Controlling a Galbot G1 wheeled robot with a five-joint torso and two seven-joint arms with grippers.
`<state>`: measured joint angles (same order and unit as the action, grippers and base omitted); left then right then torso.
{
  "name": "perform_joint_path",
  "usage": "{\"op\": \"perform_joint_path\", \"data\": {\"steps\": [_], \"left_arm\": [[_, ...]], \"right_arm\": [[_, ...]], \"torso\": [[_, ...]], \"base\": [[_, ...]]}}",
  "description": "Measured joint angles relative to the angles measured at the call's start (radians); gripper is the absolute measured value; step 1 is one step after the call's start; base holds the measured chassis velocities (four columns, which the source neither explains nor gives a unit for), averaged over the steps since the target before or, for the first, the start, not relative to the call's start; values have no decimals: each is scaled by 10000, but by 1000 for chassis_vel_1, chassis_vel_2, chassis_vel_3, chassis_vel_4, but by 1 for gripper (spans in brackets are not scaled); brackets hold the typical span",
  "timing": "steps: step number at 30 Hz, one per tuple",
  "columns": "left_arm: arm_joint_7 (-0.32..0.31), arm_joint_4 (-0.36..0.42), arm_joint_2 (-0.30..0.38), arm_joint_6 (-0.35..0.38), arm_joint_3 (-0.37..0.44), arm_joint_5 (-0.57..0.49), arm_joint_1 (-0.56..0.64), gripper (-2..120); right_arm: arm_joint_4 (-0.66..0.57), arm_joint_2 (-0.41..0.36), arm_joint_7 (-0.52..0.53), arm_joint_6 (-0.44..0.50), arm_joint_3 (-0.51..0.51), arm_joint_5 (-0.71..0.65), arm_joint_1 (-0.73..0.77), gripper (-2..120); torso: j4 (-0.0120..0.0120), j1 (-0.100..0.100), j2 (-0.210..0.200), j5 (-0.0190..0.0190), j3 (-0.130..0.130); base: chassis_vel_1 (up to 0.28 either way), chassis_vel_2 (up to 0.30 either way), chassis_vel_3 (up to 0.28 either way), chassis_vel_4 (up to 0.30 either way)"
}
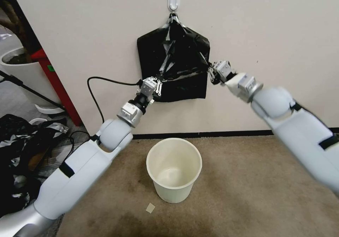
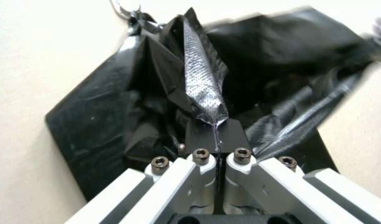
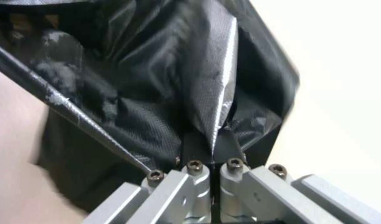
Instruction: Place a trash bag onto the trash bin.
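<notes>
A five-sided pack of black bags [image 1: 150, 50] hangs from a white wall hook [image 1: 173, 0]. Its front sheet, the trash bag [image 1: 168, 62], is drawn out in glossy creases toward both grippers. My left gripper [image 1: 158, 85] is at the pack's lower left, shut on a peaked fold of the trash bag [image 2: 203, 87], with the film pinched between its black pads [image 2: 201, 133]. At the pack's right edge my right gripper [image 1: 212, 73] is shut on another fold of the film [image 3: 217, 93]. The cream-white trash bin [image 1: 174, 191] stands open on the carpet below, between my two arms.
On the left stand a white planter pot [image 1: 17, 67] and a red post [image 1: 53, 85], with a black-and-silver plastic heap with cables [image 1: 21, 149] on the floor. A black cable [image 1: 93, 96] loops along the wall. A paper scrap [image 1: 150, 207] lies before the bin.
</notes>
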<state>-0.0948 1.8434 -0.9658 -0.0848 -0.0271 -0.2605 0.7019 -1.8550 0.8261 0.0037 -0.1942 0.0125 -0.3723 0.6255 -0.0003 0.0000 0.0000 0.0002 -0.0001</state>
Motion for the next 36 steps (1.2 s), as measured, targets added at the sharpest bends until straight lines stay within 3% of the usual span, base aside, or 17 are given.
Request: {"op": "perform_joint_path", "data": {"steps": [1,4,5,7,11,17,21,29,36], "left_arm": [[0,0,0,0,0,0,0,0],[-36,388,-80,-194,456,62,867,0],[-36,388,-80,-194,456,62,867,0],[-38,675,-208,-321,750,114,1569,0],[-50,1233,-412,-459,1188,129,2706,0],[-147,2283,-507,-427,1720,-183,4093,0],[-339,3368,-479,116,1936,-799,4754,0],[-858,4745,-365,1434,2101,-2378,4909,0],[-897,4952,-213,1853,2234,-2434,5173,0]], "right_arm": [[0,0,0,0,0,0,0,0],[-1749,507,2614,-1188,371,-2285,1672,0],[-1749,507,2614,-1188,371,-2285,1672,0],[-2860,1050,4012,-1582,555,-3319,2722,0],[-3971,1864,5013,-1768,811,-3616,4139,0],[-4917,2944,5161,-1771,1244,-2615,5625,0],[-5833,3559,5303,-1905,1309,-2211,6489,0],[-6558,3888,5369,-2236,1739,-2207,7272,0],[-6541,3859,5331,-2315,1716,-2208,7552,0]], "torso": [[0,0,0,0,0],[2,-1,0,-6,0],[2,-1,0,-6,0],[6,-1,0,-4,-1],[1,-1,1,-5,0],[3,0,1,-4,-1],[4,-1,1,-3,-1],[3,-1,1,-3,0],[3,-1,1,-2,1]], "base": [[0,0,0,0],[0,0,0,0],[0,0,0,0],[0,0,0,0],[0,0,0,0],[0,0,0,0],[0,0,0,0],[0,0,0,0],[0,0,0,0]]}}
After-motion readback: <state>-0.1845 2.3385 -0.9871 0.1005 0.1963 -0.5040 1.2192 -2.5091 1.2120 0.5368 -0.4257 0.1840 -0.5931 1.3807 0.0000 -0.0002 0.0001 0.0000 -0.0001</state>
